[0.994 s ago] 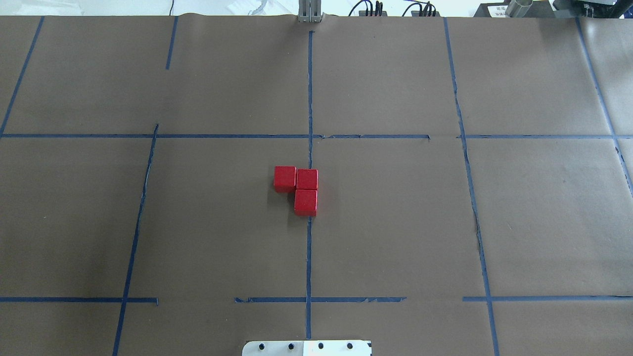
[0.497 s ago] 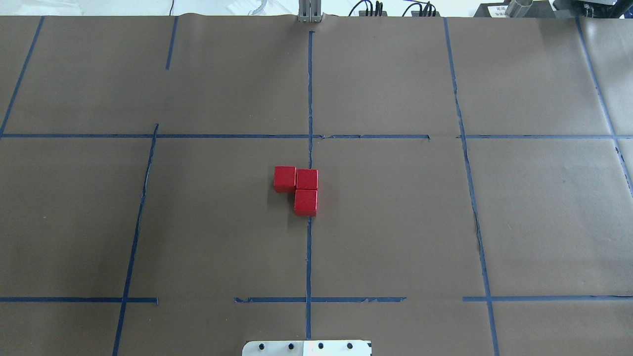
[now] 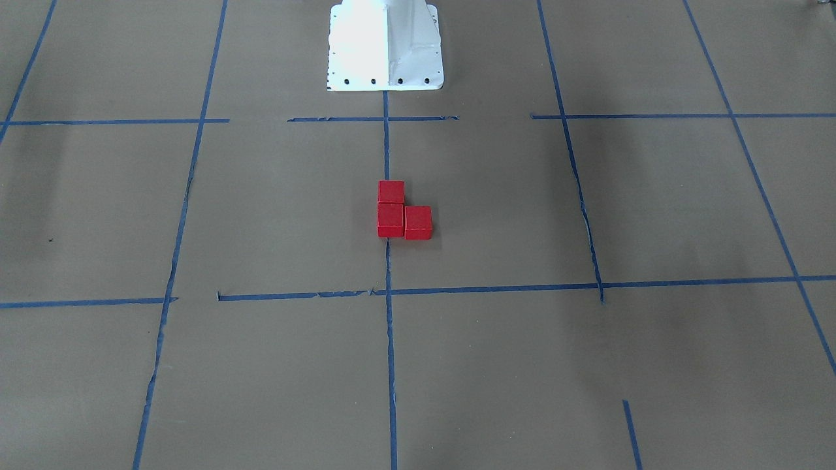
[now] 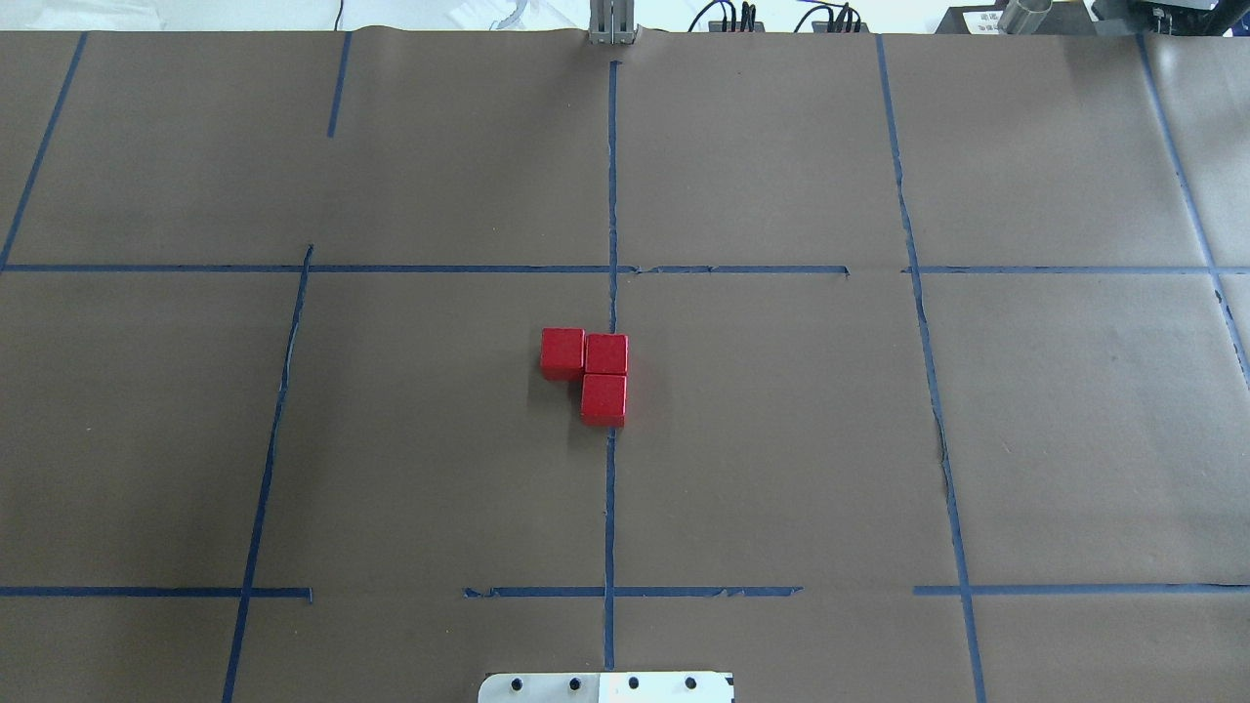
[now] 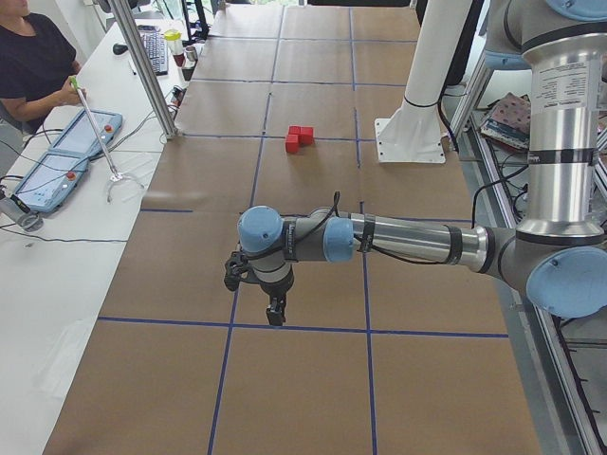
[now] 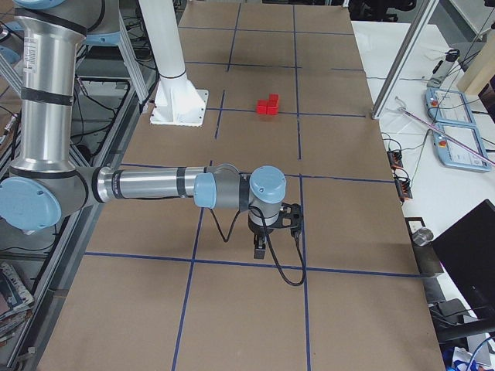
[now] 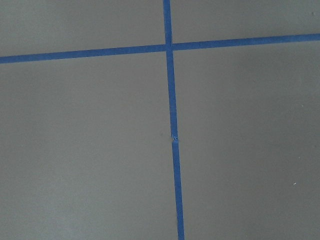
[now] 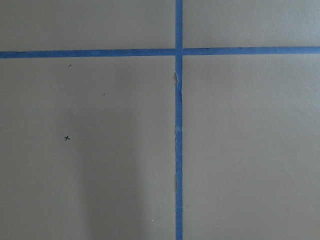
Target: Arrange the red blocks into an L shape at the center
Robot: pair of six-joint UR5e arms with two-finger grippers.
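Three red blocks lie touching in an L at the center, on the long vertical blue tape line. They also show in the front view and, small, in the exterior left view and the exterior right view. My left gripper hangs over bare paper far from the blocks; it shows only in a side view, so I cannot tell its state. My right gripper likewise hangs over paper at the other end; its state cannot be told.
The white robot base plate stands at the table's near edge. An operator sits by a white side table with teach pendants. A metal post stands at the far edge.
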